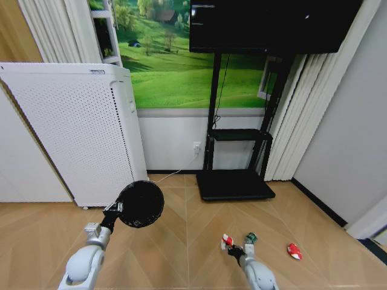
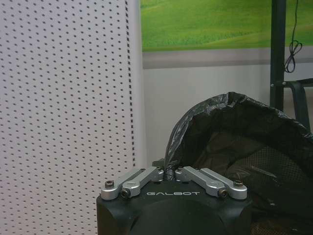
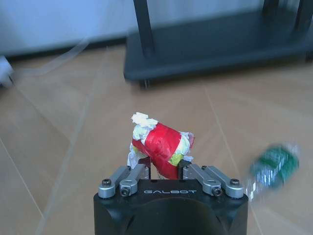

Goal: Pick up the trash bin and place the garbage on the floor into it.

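Observation:
My left gripper [image 1: 113, 211] holds the black trash bin [image 1: 140, 204] off the floor, tipped so its round mouth faces the head camera. In the left wrist view the left gripper [image 2: 166, 172] is shut on the rim of the trash bin [image 2: 244, 142], which is lined with a black bag. Low over the floor, my right gripper [image 1: 235, 249] is shut on the red-and-white crumpled wrapper [image 1: 227, 241]. The right wrist view shows that wrapper [image 3: 159, 144] standing up between the fingers of the right gripper [image 3: 164, 169]. A small green bottle [image 1: 250, 238] [image 3: 274, 165] lies just beside it. A red scrap [image 1: 294, 251] lies farther right.
A tall white perforated cabinet [image 1: 78, 133] stands at the left against the wall. The black TV stand's flat base [image 1: 233, 184] [image 3: 215, 44] sits on the wooden floor ahead. A white cable [image 1: 175, 175] runs along the floor to a wall socket. The grey wall closes the right side.

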`<state>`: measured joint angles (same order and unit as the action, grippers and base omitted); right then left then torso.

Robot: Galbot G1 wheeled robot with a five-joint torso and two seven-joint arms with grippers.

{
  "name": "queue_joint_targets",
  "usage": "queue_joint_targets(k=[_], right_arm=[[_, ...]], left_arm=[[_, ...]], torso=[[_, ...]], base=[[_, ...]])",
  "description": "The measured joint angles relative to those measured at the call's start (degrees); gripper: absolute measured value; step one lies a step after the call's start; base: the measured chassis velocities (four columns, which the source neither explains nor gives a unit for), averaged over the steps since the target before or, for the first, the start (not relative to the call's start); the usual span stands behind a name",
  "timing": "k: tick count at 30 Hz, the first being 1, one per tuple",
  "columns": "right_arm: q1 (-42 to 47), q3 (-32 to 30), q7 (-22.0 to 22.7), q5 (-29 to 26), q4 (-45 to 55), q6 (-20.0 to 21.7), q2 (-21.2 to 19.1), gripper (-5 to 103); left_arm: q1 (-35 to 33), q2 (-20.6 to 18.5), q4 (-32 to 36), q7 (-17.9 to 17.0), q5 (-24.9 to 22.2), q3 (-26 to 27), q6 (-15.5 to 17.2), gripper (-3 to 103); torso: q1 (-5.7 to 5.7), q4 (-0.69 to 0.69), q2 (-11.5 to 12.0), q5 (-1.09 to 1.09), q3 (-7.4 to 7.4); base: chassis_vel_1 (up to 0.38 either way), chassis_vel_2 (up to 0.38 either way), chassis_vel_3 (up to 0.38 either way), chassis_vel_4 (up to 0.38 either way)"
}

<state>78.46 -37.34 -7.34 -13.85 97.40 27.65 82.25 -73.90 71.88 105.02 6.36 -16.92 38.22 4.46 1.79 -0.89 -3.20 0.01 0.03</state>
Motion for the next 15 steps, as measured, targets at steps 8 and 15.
queue_joint_targets(k=[8,15], right_arm=[[4.66,-0.91,-1.72,-6.65,13.05,-2.78,-0.86,25],[5.5,1.09,-2.74,-8.04,19.66,-3.11,-0.48,25]], left_arm=[[3.68,0.06,-2.64,-0.89,2.16,-7.99,-0.01,4],[8.07,1.27,-8.29,-1.08,3.58,-13.14,-0.28,4]], torso=[[0.0,0.0,0.0,0.0,0.0],[0.0,0.01,0.0,-0.02,0.0]], base=[[0.0,0.0,0.0,0.0],[0.0,0.0,0.0,0.0]])
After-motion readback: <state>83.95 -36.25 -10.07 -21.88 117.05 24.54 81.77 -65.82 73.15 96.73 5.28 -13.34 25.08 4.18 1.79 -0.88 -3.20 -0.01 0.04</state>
